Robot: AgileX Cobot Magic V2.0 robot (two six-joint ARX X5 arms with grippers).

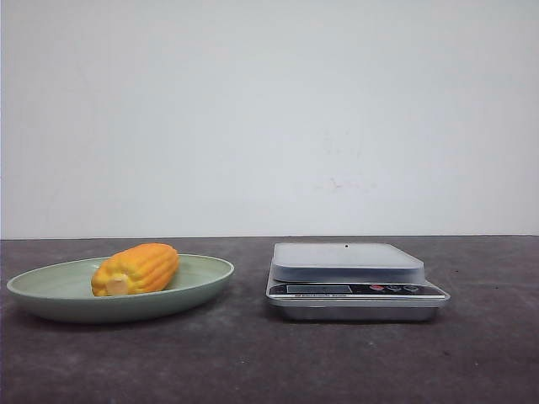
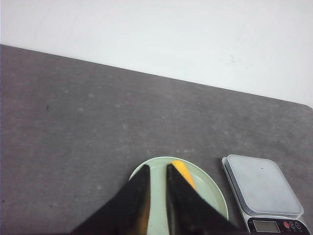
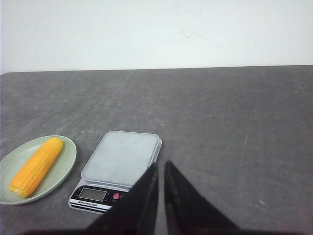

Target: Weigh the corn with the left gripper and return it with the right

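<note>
Both jaws nearly closed, empty; ribbed orange-yellow corn (image 1: 136, 268) lies on the green plate (image 1: 50, 290).

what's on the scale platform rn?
Nothing: the scale platform is bare in the front and right wrist views. The corn lies on the plate beside it. The display is too small to read.

Only the wrist views showed any of the robot. The left claw (image 2: 157, 172) had two black fingers (image 2: 132, 200), broad at the base and tapering to narrow tips, with a faint orange tint on one inner edge. The right claw (image 3: 161, 167) had the same matte black tapered fingers (image 3: 188, 203). No cables, screws or markings could be made out.
</note>
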